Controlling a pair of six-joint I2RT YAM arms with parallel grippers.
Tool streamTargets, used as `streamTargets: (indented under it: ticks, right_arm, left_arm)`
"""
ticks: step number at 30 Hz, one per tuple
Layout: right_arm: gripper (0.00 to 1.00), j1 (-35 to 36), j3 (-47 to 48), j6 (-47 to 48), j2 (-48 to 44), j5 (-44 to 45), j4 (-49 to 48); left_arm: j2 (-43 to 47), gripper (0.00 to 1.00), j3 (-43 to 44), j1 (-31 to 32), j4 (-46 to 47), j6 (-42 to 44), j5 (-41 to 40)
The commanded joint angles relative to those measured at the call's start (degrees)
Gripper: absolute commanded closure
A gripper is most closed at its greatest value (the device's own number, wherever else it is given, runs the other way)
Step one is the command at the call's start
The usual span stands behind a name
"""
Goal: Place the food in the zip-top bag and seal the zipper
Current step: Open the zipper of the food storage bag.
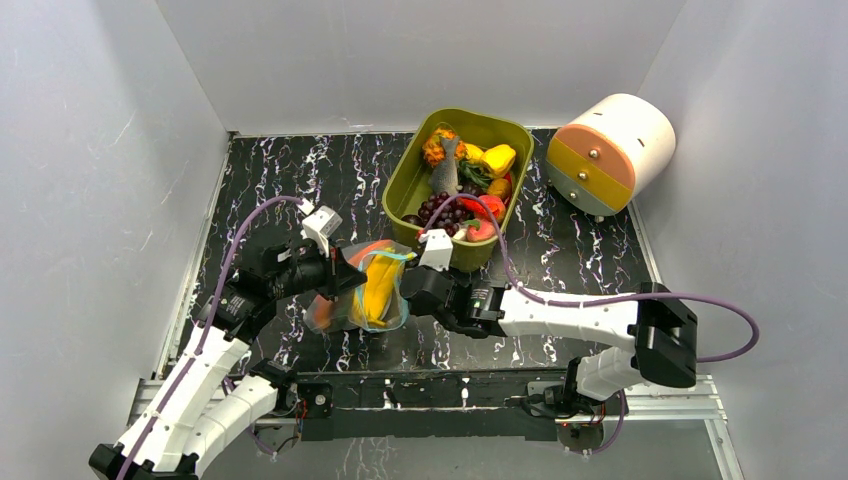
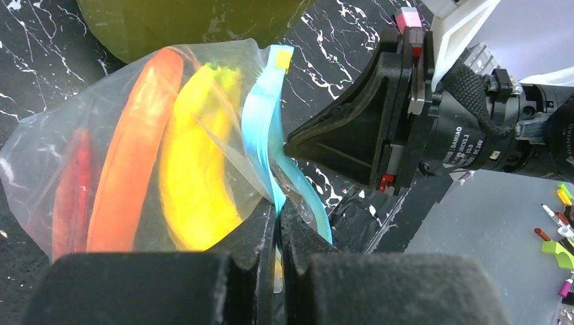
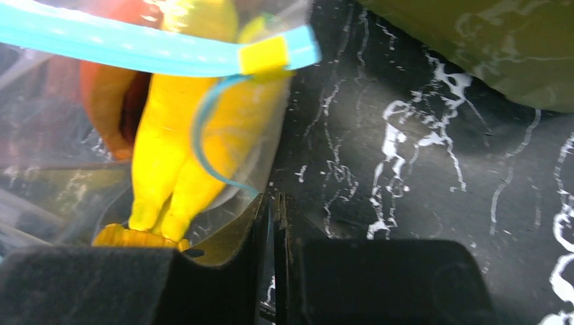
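the zip-top bag (image 1: 372,290) lies on the black marbled table (image 1: 300,170) just left of centre in the top view, between the two grippers. inside it are a yellow piece (image 2: 196,169), an orange piece (image 2: 135,156) and a darker red piece (image 2: 71,196), side by side behind the clear film.

the left gripper (image 2: 279,237) comes in from the left of the top view. its fingers are pressed together on the zipper (image 2: 260,128), and the teal strip runs down into the slit between them at the bottom centre of the left wrist view.

the right gripper (image 3: 274,223) reaches in from the right, and its tip touches the bag's right side. its fingers are drawn almost together with only a thin slit between. the bag's film ends right at the left finger, and i cannot tell whether any of it is caught. a yellow slider tab (image 3: 264,54) sits on the teal strip at the top of the right wrist view.

the olive tub (image 1: 400,185) stands above and right of the bag, holding more toy food (image 1: 460,185). a white cylinder with coloured drawers (image 1: 610,150) lies at the upper right.
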State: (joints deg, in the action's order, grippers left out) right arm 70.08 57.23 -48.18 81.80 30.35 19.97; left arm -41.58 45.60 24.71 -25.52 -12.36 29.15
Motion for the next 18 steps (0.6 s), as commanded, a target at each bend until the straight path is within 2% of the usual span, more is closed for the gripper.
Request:
streamTargets:
  ticks: [1, 6, 10, 13, 15, 18]
  right_arm:
    - [0.94, 0.1, 0.0, -2.8, -3.3, 5.5, 5.4]
    - [0.97, 0.1, 0.1, -4.3, -5.0, 6.3, 6.7]
    - [0.96, 0.1, -0.5, -2.4, -7.6, 3.4, 2.8]
    - [0.85, 0.1, -2.9, 0.4, -9.5, -2.7, -6.5]
    - [0.74, 0.1, -3.5, 0.1, -9.3, -5.1, -9.1]
    - [0.64, 0.1, -3.0, 0.0, -6.9, -5.6, -10.2]
  left_arm:
    - [0.4, 1.00, 1.1, 0.1, 0.6, 0.7, -0.1]
    - [0.2, 1.00, 0.4, 0.1, 1.1, 0.5, -0.2]
    - [-0.3, 1.00, 0.3, 0.1, 1.2, 0.6, -0.2]
    - [-0.4, 1.00, 0.2, 0.1, 1.5, 0.4, -0.1]
    - [-0.2, 1.00, 0.1, 0.1, 1.7, 0.0, 0.0]
    - [0.2, 1.00, -0.2, 0.1, 1.7, -0.2, 0.1]
